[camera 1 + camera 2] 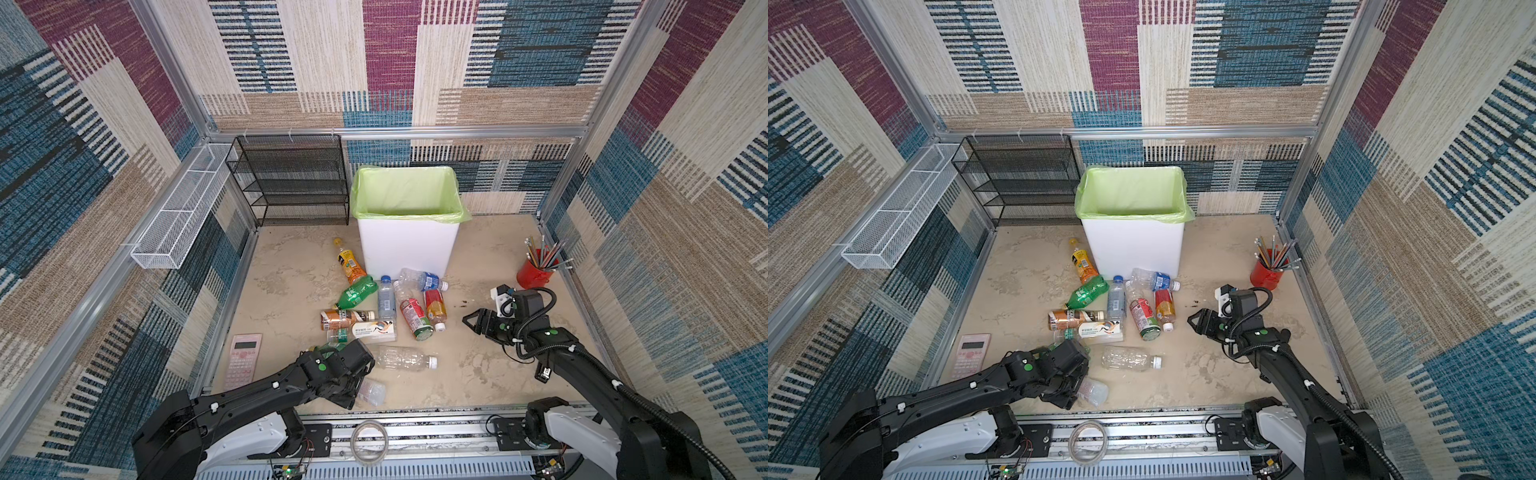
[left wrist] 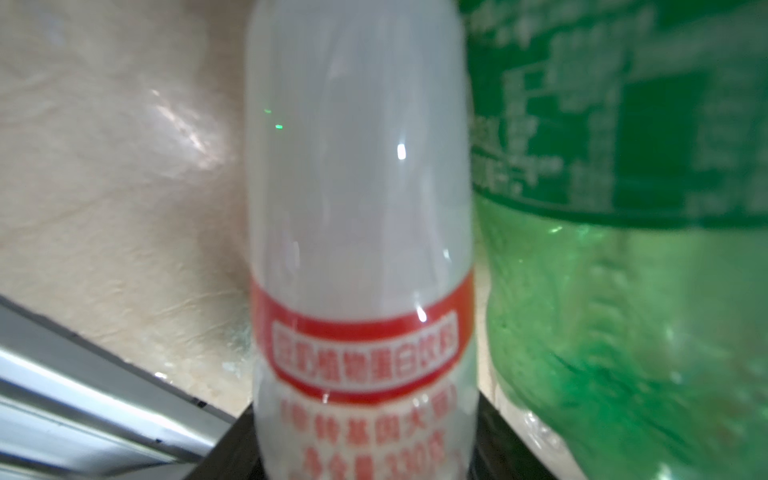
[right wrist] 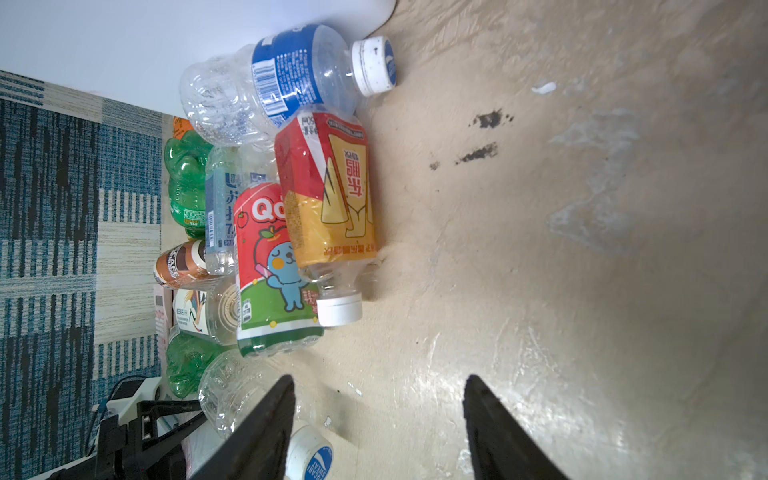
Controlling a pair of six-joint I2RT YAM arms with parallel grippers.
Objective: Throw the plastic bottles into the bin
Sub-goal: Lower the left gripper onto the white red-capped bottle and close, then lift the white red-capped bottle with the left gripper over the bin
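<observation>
Both top views: bin [image 1: 405, 249] at the bench's [image 1: 282, 282] back, plastic bottles [image 1: 386, 305] strewn before it. The left pincer [image 1: 356, 390] stoops over a white bottle [image 1: 371, 391] at the near edge, evidently to lift it.

Left wrist: bottle between the jaws; whether clamped, cannot tell.

Right wrist: right pincer [image 3: 378, 380] open, empty, beside those bottles.
</observation>
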